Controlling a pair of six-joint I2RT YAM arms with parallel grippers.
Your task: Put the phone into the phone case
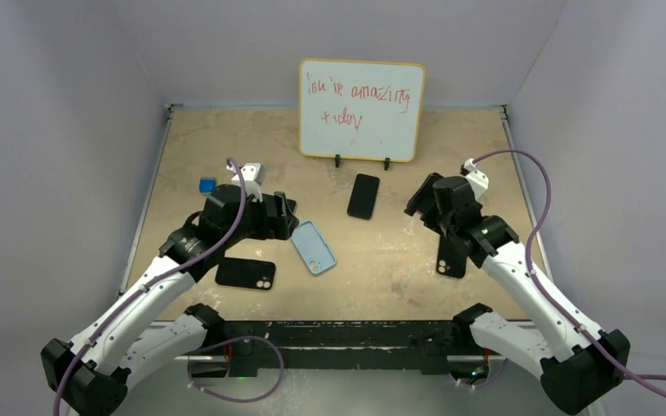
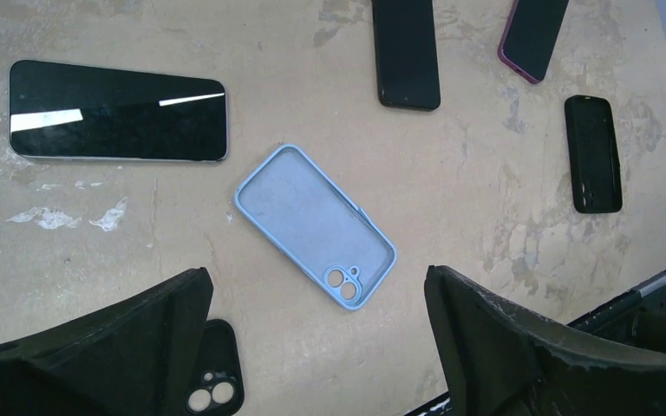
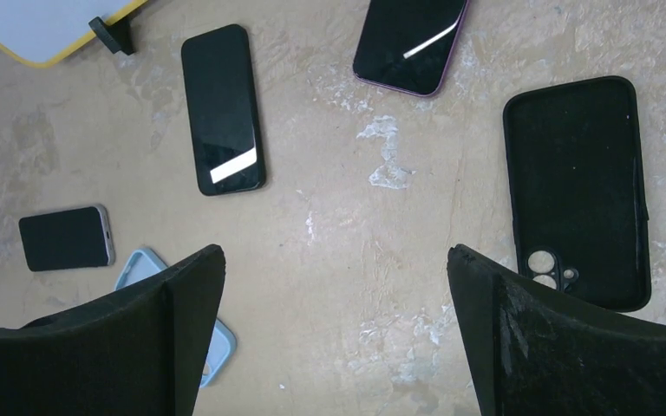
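— Where's the phone?
— On the right half of the desk, flat, just ahead of the right pincer, which gapes wide. The left pincer gapes too, over the phone case near mid-desk.
— Advice?
— Grip across the phone's long edges, and match its camera corner to the cutout.

You have three phones on the counter: a red-rimmed phone, an all-black phone and a silver-rimmed phone. You also have three cases, a light blue case and two black cases. There is one small blue cube and one whiteboard.
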